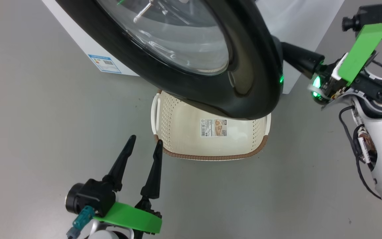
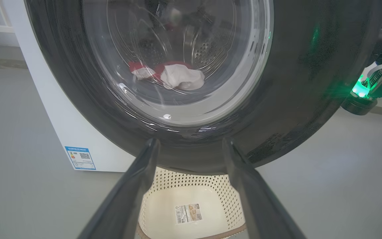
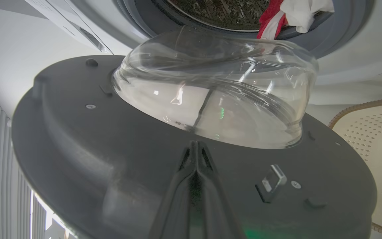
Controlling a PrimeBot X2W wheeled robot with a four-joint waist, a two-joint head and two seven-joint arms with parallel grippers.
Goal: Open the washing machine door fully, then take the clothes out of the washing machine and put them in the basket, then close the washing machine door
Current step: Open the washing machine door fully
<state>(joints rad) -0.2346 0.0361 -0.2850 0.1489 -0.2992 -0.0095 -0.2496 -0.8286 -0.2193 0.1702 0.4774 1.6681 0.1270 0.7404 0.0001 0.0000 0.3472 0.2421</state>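
At the far side, the washing machine (image 1: 73,35) stands with its washing machine door (image 1: 244,66) part open over the basket (image 1: 211,156). That door looks heavy, stiff and glossy, best pushed near its rim. Soft, light clothes (image 2: 177,76) lie in the drum. The left pincer (image 1: 146,139) hangs released near the basket; the right pincer (image 3: 196,149), clenched empty, meets the door's inner face.

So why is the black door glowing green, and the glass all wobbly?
Head view: the green light mirrors on the glossy washing machine door. Right wrist view: the curved glass window warps what's behind. Left wrist view: the clothes look hazy.
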